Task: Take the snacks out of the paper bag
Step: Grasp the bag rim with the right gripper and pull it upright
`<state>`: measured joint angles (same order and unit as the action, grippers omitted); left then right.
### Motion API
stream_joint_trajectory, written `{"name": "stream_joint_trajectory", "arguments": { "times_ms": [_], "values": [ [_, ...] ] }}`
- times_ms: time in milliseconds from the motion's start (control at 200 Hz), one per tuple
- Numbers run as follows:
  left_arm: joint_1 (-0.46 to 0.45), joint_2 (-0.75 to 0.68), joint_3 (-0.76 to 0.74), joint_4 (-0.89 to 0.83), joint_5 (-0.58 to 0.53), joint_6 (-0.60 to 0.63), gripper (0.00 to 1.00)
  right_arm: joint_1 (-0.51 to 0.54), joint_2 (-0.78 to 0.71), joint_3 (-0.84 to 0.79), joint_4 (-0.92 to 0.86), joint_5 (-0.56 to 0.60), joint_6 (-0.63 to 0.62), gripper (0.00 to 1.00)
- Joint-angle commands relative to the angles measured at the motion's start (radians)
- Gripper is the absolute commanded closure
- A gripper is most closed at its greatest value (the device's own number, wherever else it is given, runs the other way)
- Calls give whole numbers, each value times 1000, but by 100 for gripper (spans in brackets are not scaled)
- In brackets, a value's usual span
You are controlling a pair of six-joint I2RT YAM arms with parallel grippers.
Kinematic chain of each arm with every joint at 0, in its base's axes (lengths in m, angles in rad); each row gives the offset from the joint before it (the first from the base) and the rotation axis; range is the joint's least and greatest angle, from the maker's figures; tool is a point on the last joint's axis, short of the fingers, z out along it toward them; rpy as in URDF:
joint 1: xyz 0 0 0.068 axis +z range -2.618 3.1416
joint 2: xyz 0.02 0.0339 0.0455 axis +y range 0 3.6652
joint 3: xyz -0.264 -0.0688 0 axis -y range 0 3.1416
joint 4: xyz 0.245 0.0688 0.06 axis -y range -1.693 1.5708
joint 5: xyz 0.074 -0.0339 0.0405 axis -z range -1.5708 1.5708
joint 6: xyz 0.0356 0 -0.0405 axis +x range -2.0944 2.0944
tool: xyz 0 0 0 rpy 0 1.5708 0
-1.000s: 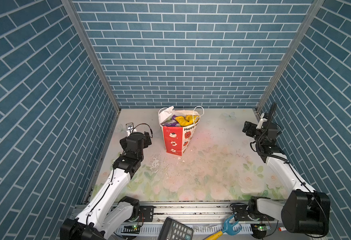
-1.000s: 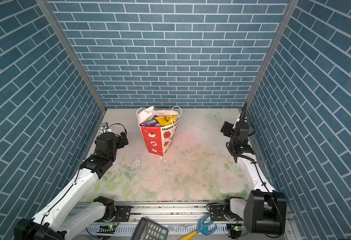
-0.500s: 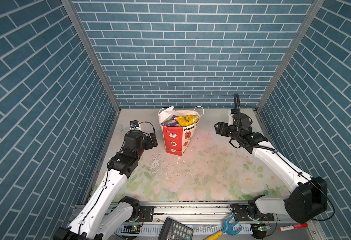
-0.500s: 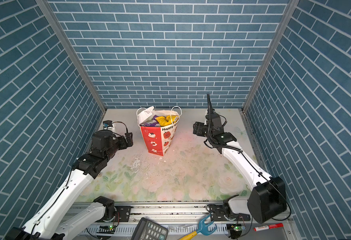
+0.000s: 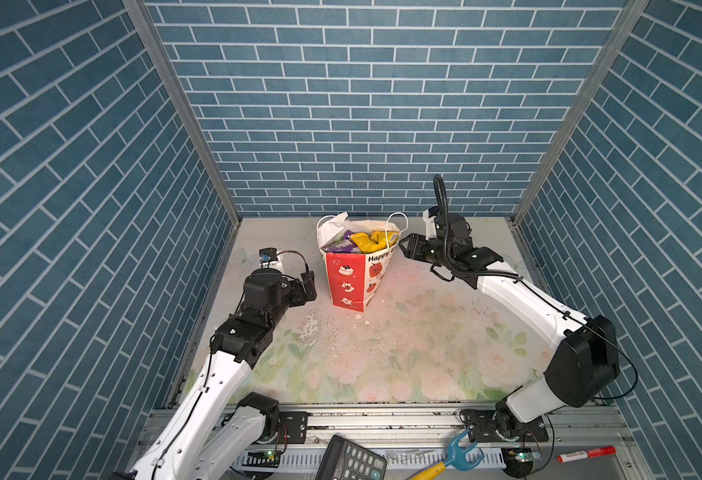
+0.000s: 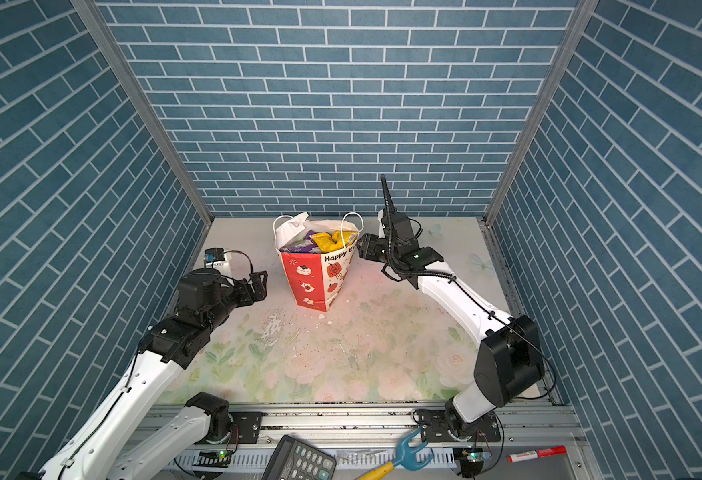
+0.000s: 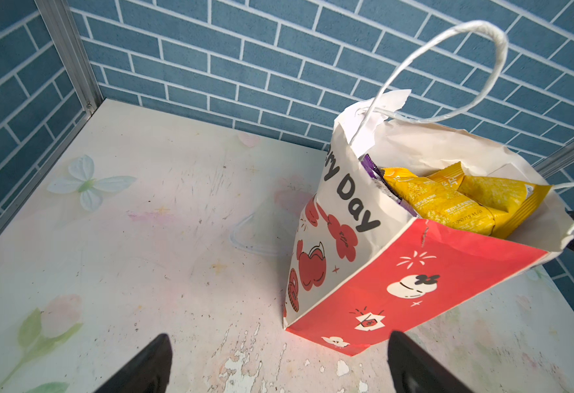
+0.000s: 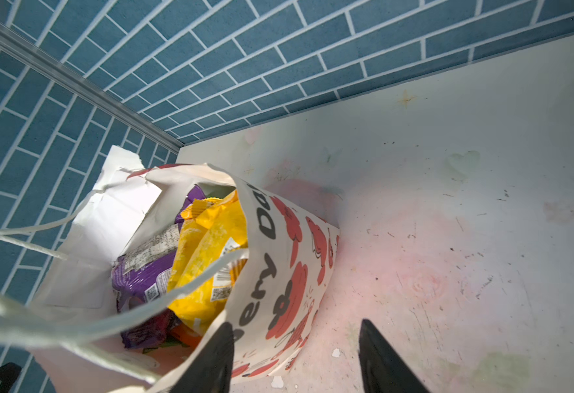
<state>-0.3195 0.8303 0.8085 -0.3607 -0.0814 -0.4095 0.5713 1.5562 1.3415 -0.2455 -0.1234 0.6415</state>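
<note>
Blue brick-pattern walls (image 5: 362, 104) on three sides, with a worn floral tabletop (image 5: 403, 353) whose paint is chipped near the middle. I've got both arms reaching in toward the back.

The paper bag (image 5: 355, 278) stands upright at the back centre of the table: red side panel, white face with "Happy Day" lettering, mouth open, torn rim on the far side. It is between the two grippers.

The left gripper (image 5: 310, 286) is just beside the bag's red panel, high above the table, not touching it. Its jaws are spread wide in the left wrist view, with nothing between them.

The right gripper (image 5: 402, 245) is up at the bag's top edge. In the right wrist view its fingers (image 8: 211, 357) stand apart, one at the rim, pinching nothing. I can't tell whether that finger touches the paper.

The snacks are all inside the bag. A yellow packet (image 7: 442, 200) is on top, a purple packet (image 8: 139, 272) is beside it, and a sliver of an orange packet (image 8: 182, 335) shows underneath. The rest are hidden.

One white cord handle (image 7: 483, 30) loops upright.

On the front rail are a calculator (image 5: 349, 461), a blue-and-yellow tool (image 5: 449, 457) and a red marker (image 5: 586, 454).
</note>
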Motion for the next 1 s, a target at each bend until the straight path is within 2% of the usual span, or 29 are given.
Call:
{"name": "stream_joint_trajectory", "arguments": {
  "times_ms": [0, 110, 175, 570, 730, 995],
  "values": [
    [-5, -6, -20, 29, 21, -8, 0, 13, 9, 40, 35, -36, 52, 42],
    [-5, -2, -27, 38, 27, -9, 0, 23, 24, 56, 40, -40, 56, 43],
    [-5, 2, -28, 40, 25, -10, 0, 25, 41, 66, 41, -49, 58, 52],
    [-4, -8, -29, 41, 30, -13, 1, 38, 76, 91, 31, -32, 61, 83],
    [-4, -5, -29, 42, 36, -13, 0, 40, 107, 145, -23, -46, 22, 98],
    [-5, -8, -26, 31, 31, -12, 0, 37, 167, 289, -218, 65, -100, 100]
  ]
}}
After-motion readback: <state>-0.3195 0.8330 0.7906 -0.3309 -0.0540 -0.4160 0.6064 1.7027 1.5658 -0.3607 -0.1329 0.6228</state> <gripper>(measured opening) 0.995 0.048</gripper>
